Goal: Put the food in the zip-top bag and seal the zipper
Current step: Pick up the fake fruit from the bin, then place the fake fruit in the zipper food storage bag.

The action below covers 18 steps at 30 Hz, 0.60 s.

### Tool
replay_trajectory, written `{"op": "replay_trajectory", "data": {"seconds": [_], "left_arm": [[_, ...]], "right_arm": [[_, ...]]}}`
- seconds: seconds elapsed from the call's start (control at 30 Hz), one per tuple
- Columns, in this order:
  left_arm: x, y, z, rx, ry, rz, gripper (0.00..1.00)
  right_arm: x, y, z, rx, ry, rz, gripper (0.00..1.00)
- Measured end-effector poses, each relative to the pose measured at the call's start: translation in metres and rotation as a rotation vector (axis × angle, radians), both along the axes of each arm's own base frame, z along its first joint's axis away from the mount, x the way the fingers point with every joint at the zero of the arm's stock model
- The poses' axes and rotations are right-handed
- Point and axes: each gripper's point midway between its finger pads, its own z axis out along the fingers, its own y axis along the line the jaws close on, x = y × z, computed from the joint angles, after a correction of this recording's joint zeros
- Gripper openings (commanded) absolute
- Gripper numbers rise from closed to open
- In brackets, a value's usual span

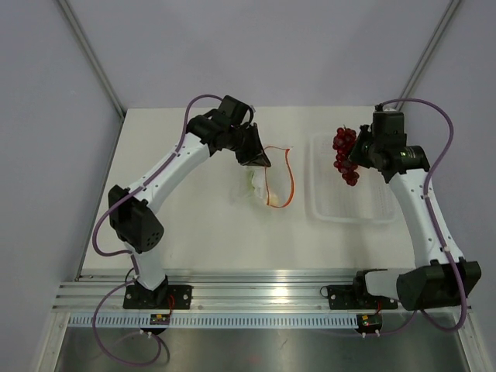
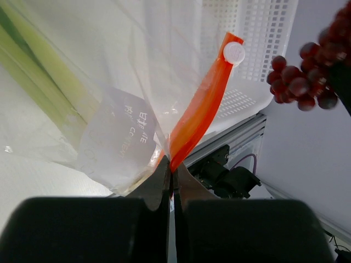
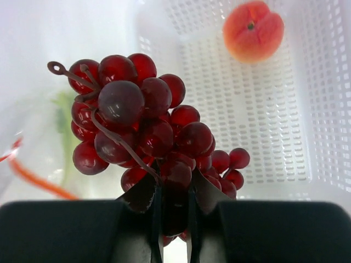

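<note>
1. My right gripper (image 3: 174, 192) is pinched on the lower part of the grapes (image 3: 142, 120), and the bunch hangs in the air above the tray (image 3: 274, 137), clear of its floor
2. The grapes look light but loose: round, smooth berries on thin stems, so I judge they could slip or pull off if I squeeze hard or swing them; the woody stem would be the surer place to hold, though my fingers seem to sit among the berries (I cannot tell whether they also catch a stem)
3. My left gripper (image 2: 171, 170) is pressed together partway along one side of the zipper (image 2: 200, 109), holding the zip-top bag (image 2: 109, 66) up by its mouth edge
4. The bag is thin, crinkly and floppy, so it will not stand open by itself; the orange strip is the stiffest part, which I judge makes it the right place to grip
5. The pale green stalks (image 2: 33, 71) show through the bag's film, lying long and fairly rigid
6. The peach (image 3: 253, 30) sits alone in a far corner of the tray; being round and smooth, it likely needs a grip across its middle
</note>
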Motion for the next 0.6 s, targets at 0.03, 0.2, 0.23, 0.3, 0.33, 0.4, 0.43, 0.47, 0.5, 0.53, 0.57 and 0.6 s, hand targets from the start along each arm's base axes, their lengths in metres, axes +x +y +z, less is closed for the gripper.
{"op": "replay_trajectory", "data": {"seconds": [0.03,0.2,0.23,0.3,0.33,0.4,0.43,0.47,0.5,0.53,0.57,0.6], "left_arm": [[0.001,-0.001,0.003,-0.005,-0.007,0.001,0.0],[0.007,-0.006,0.011,-0.024,-0.025,-0.002,0.0],[0.008,-0.007,0.011,-0.025,-0.025,-0.003,0.0],[0.011,-0.01,0.009,-0.027,-0.019,-0.007,0.0],[0.011,-0.011,0.007,-0.027,-0.014,-0.008,0.0],[0.012,-0.013,0.004,-0.028,-0.002,-0.01,0.0],[0.012,-0.013,0.003,-0.027,0.003,-0.01,0.0],[0.012,-0.014,0.001,-0.027,0.007,-0.01,0.0],[0.012,-0.014,0.0,-0.026,0.01,-0.011,0.0],[0.012,-0.014,0.001,-0.027,0.01,-0.011,0.0],[0.012,-0.014,0.001,-0.028,0.011,-0.012,0.0],[0.012,-0.014,0.001,-0.029,0.011,-0.013,0.0]], "right_arm": [[-0.003,0.001,0.017,0.014,-0.04,0.0,0.0],[-0.023,0.025,0.087,0.142,-0.218,0.049,0.0],[-0.027,0.035,0.098,0.173,-0.249,0.072,0.0],[-0.034,0.055,0.113,0.223,-0.295,0.122,0.0],[-0.036,0.066,0.12,0.251,-0.317,0.148,0.0],[-0.039,0.09,0.129,0.302,-0.353,0.201,0.0],[-0.04,0.1,0.131,0.327,-0.366,0.22,0.0],[-0.04,0.108,0.13,0.347,-0.371,0.233,0.0],[-0.04,0.119,0.129,0.376,-0.377,0.25,0.0],[-0.04,0.124,0.126,0.393,-0.374,0.254,0.0],[-0.04,0.131,0.121,0.411,-0.367,0.258,0.0],[-0.039,0.136,0.115,0.429,-0.362,0.258,0.0]]}}
